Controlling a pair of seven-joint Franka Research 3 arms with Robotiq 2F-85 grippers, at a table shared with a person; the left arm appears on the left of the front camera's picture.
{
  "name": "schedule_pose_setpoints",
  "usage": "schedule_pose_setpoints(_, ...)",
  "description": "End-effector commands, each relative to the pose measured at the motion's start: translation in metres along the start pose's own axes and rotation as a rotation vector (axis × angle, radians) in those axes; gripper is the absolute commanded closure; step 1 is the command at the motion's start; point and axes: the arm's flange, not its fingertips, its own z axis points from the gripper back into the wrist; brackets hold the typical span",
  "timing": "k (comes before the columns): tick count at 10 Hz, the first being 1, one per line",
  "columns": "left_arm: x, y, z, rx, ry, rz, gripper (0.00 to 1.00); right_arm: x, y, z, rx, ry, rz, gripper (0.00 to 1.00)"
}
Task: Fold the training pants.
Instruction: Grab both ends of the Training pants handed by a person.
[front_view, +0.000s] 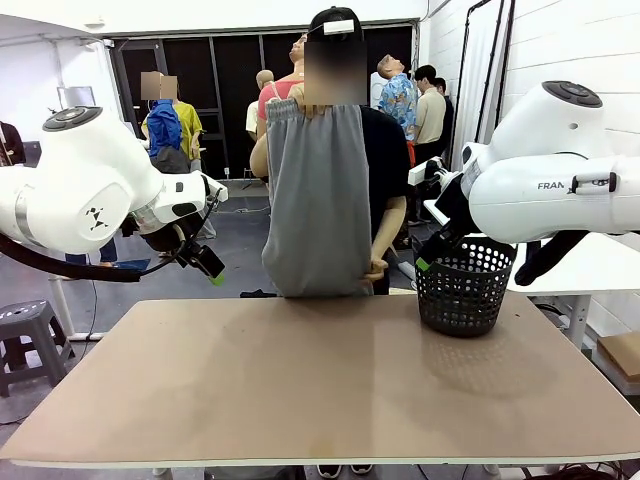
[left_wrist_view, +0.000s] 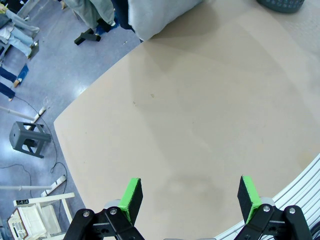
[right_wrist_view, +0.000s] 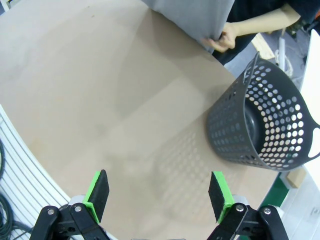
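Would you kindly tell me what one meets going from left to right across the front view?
left gripper → training pants, held up by the person → black mesh basket

"FRAN" - black letters, cut off after that - stands on the white right arm, at 3 o'clock in the front view.

I see the light grey, soft jersey training pants hanging upright in front of the person at the far side of the table. The gathered elastic waistband is on top, the legs lie together as one flat panel, and the lower end reaches the table's far edge. A hand grips one bottom corner.
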Motion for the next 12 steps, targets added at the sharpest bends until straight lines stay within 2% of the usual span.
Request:
schedule_pose_setpoints(1,0.0016,0.0016,-0.0006,-0.002,0.001,0.001,0.0,-0.0002,0.0,-0.0003,0.001,0.001,0.0,0.0)
schedule_pose_setpoints(12,0.0016,0.0016,-0.0006,-0.002,0.001,0.001,0.0,-0.0002,0.0,-0.0003,0.001,0.001,0.0,0.0)
